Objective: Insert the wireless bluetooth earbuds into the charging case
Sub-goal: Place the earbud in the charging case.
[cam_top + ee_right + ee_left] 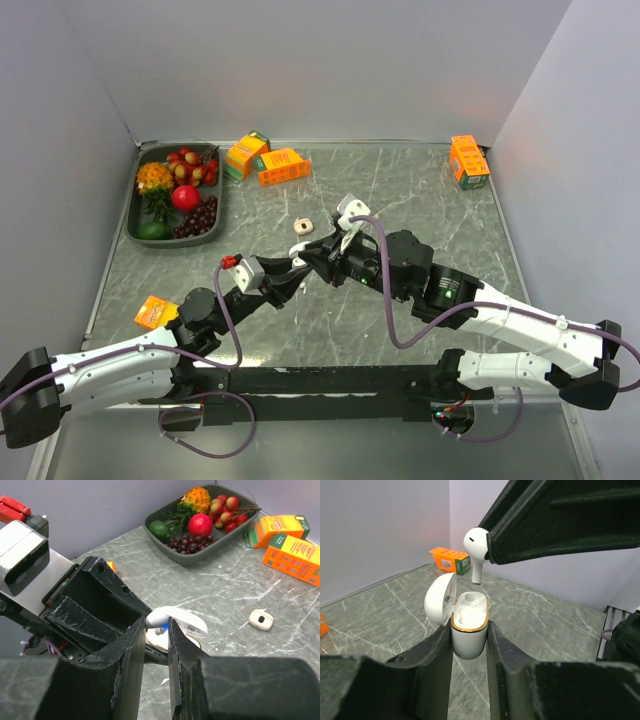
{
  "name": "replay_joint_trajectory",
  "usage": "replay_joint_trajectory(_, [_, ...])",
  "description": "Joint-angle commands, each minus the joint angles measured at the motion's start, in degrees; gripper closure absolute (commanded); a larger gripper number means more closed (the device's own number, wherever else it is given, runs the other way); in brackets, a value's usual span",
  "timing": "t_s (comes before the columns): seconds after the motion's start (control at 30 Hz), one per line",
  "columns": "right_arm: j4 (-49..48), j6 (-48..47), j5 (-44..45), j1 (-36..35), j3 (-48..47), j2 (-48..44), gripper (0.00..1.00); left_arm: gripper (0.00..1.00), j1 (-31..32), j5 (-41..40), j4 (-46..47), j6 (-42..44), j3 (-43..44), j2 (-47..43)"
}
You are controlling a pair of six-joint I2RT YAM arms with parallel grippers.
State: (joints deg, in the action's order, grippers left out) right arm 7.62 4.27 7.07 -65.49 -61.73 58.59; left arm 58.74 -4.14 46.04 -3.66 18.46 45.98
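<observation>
- While the earbud point(476, 545) hangs stem-down at twelve o'clock above the charging case point(468, 642), the insertion step looks to be in hand.
- Next, the stem needs lining up with the open socket, then a straight lowering; the lid point(440, 599) leans clear at ten o'clock.
- On the left gripper point(469, 630), the fingers are clamped on the case's sides.
- On the right gripper point(156, 625), the fingers are narrowly parted, pinching the earbud.

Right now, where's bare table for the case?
Free between the paired orange boxes and the lone box, and from that box toward the right arm. Crowded by the fruit tray and where the left hand meets the right hand.
</observation>
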Motion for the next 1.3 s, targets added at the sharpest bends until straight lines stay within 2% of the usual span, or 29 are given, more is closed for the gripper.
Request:
replay_joint_trajectory(0.0, [-2.52, -1.11, 1.28, -0.6, -0.4, -0.49, 1.0, 0.99, -0.12, 0.71, 1.24, -0.03, 2.46, -0.01])
replay_joint_trajectory(1.27, [-1.55, 0.91, -1.1, -0.6, 0.65, 2.41, 1.0, 0.99, -0.12, -0.16, 1.07, -1.26, 2.64, -1.33])
